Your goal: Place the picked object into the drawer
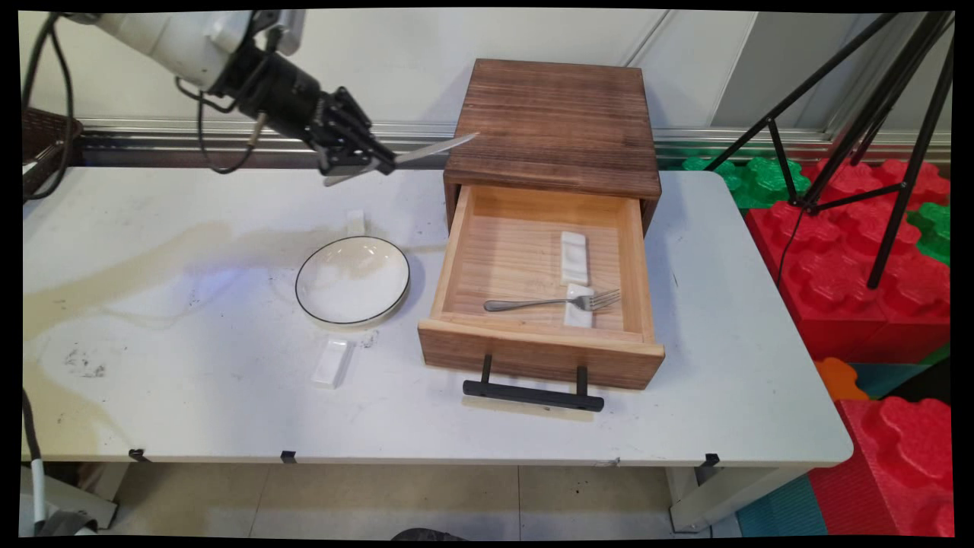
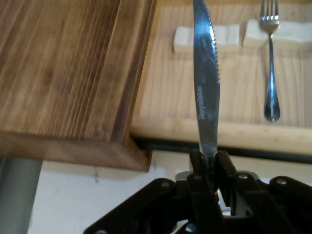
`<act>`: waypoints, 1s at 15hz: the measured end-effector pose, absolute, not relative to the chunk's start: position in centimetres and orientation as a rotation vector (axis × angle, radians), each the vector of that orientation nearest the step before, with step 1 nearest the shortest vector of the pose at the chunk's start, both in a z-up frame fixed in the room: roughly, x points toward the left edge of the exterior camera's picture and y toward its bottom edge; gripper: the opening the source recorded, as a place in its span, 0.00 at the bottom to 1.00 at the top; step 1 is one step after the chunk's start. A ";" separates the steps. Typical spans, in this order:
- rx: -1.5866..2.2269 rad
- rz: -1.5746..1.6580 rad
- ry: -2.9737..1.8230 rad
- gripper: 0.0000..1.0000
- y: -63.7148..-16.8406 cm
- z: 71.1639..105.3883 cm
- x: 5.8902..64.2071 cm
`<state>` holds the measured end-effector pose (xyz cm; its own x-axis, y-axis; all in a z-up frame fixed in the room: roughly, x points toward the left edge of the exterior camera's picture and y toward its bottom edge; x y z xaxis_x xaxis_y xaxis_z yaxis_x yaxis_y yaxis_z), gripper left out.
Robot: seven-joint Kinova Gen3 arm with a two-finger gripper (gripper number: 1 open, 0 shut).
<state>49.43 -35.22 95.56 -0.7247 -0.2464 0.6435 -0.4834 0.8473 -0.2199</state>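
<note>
My gripper [image 1: 370, 162] is shut on a steel table knife [image 1: 434, 148], held in the air left of the wooden drawer box [image 1: 555, 122]. The blade points right, its tip close to the box's top left edge. In the hand view the knife [image 2: 206, 83] rises from the gripper [image 2: 209, 163] over the open drawer [image 2: 229, 131]. The drawer [image 1: 533, 342] is pulled out toward the table's near side. Inside it a fork [image 1: 552, 302] lies with its tines on a white rest [image 1: 578, 306]; a second white rest [image 1: 574, 257] lies empty behind it.
A white bowl with a dark rim [image 1: 352, 280] sits left of the drawer. One white rest [image 1: 332, 362] lies in front of the bowl and another [image 1: 355, 222] behind it. A black tripod [image 1: 875, 114] and red and green foam blocks [image 1: 860, 251] stand right of the table.
</note>
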 end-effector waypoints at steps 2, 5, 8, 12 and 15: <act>0.520 0.503 -2.397 0.00 -36.0 95.4 47.6; 0.506 0.504 -2.399 0.00 -36.9 94.9 45.2; 0.499 0.497 -2.403 0.00 -38.0 94.1 42.2; 0.495 0.489 -2.411 0.00 -39.7 92.8 38.5; 0.487 0.483 -2.419 0.00 -40.6 92.1 36.8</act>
